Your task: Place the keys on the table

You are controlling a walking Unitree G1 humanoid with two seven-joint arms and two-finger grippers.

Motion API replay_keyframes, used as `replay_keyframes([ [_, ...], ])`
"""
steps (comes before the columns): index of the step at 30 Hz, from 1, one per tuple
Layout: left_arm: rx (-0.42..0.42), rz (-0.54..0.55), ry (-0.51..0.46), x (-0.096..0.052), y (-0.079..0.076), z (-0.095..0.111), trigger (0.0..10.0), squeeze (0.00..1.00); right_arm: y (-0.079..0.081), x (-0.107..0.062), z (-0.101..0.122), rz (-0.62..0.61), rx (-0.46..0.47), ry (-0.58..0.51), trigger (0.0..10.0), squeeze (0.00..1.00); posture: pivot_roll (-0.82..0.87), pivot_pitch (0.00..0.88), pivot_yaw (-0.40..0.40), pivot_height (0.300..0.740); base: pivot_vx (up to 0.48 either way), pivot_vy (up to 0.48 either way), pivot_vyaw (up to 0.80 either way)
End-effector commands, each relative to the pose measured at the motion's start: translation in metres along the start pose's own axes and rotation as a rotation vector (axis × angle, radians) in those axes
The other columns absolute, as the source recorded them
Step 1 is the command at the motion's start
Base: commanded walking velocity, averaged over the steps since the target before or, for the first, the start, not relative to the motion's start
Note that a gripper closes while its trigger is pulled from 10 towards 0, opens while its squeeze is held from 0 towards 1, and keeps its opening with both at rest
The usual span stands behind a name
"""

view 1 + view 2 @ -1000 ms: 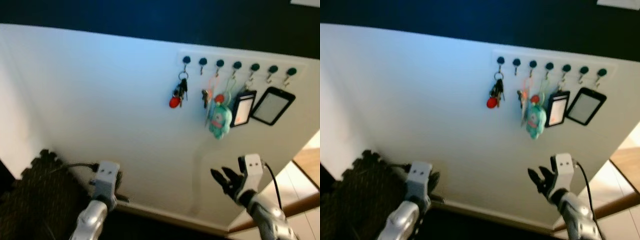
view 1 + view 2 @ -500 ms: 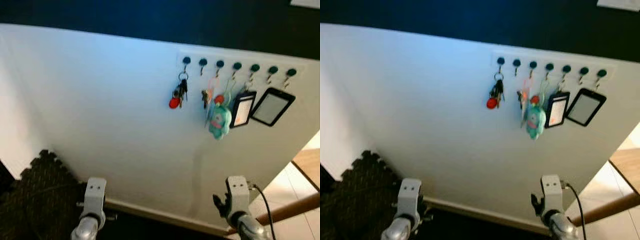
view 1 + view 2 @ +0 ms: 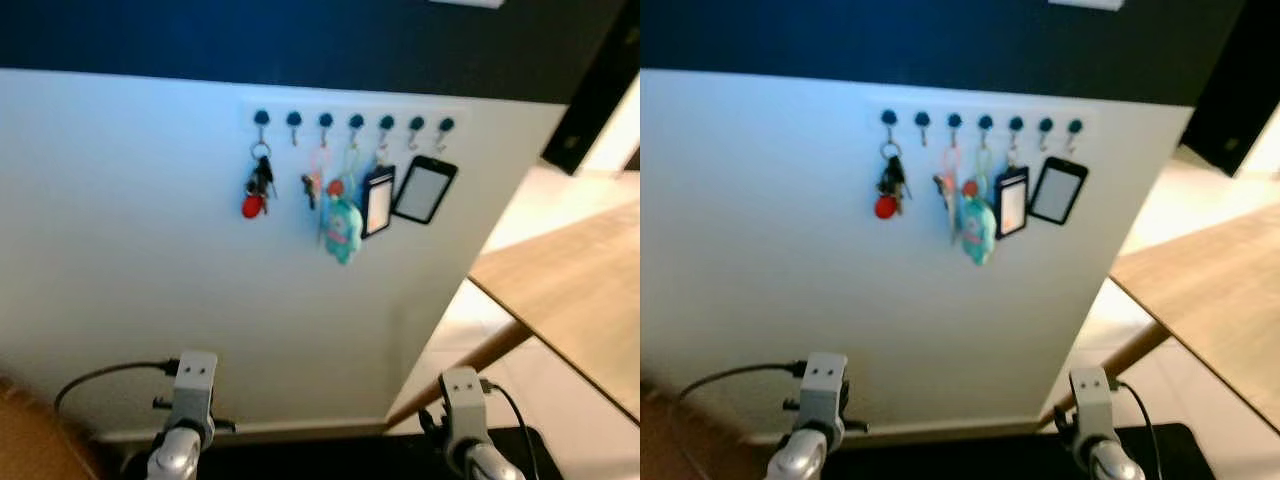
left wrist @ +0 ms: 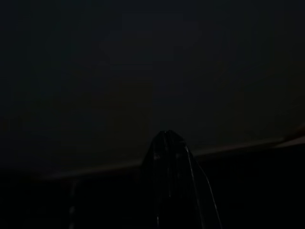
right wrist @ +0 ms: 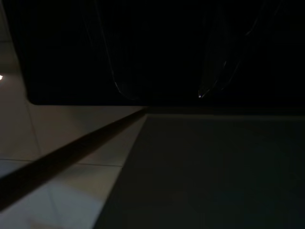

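Note:
A bunch of keys with a red tag hangs from the leftmost hook of a row of dark hooks on the white wall. The wooden table stands to the right of the wall. Both arms hang low and far below the keys. The left wrist and right wrist show at the bottom edge. In the dark left wrist view the left gripper ends in one joined tip, so it is shut. Faint outlines in the right wrist view show the right gripper with its fingers apart and empty.
More things hang on the other hooks: a teal plush charm, another small key bunch and two dark card holders. A slanted table leg crosses pale floor tiles. A black mat lies by the right arm.
The camera has swung right, so the wall and hooks shifted left and the wooden table came into view. Both arms dropped from a raised pose a second ago.

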State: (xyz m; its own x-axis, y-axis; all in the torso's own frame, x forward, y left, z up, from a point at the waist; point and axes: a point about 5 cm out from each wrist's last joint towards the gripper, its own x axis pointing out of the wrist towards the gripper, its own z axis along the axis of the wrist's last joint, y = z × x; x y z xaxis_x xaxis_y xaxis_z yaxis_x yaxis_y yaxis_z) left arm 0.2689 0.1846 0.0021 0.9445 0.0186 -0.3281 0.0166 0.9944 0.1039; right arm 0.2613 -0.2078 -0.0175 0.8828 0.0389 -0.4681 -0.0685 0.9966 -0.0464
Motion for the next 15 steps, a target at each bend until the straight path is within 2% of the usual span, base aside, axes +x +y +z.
replay_keyframes([
  [1,0.000,0.009,0.025,-0.003,0.001,-0.008,10.0,0.00,-0.001,-0.001,-0.003,0.003,-0.005,0.004,10.0,0.00,0.09,0.051,-0.075,0.740,0.000,0.000,-0.80],
  [3,-0.015,0.018,0.018,-0.004,0.002,-0.008,10.0,0.00,0.000,-0.001,-0.001,0.005,0.000,-0.005,10.0,0.00,0.09,0.049,-0.077,0.740,0.000,0.000,-0.49],
  [13,-0.059,0.095,0.021,-0.006,0.010,-0.013,10.0,0.00,0.005,0.000,0.000,0.036,-0.025,-0.020,10.0,0.00,0.09,0.041,-0.085,0.740,0.000,0.000,0.00],
  [15,-0.052,0.111,0.026,-0.006,0.012,-0.014,10.0,0.00,0.005,0.001,0.001,0.038,-0.028,-0.024,10.0,0.00,0.09,0.040,-0.085,0.740,0.000,-0.480,0.00],
])
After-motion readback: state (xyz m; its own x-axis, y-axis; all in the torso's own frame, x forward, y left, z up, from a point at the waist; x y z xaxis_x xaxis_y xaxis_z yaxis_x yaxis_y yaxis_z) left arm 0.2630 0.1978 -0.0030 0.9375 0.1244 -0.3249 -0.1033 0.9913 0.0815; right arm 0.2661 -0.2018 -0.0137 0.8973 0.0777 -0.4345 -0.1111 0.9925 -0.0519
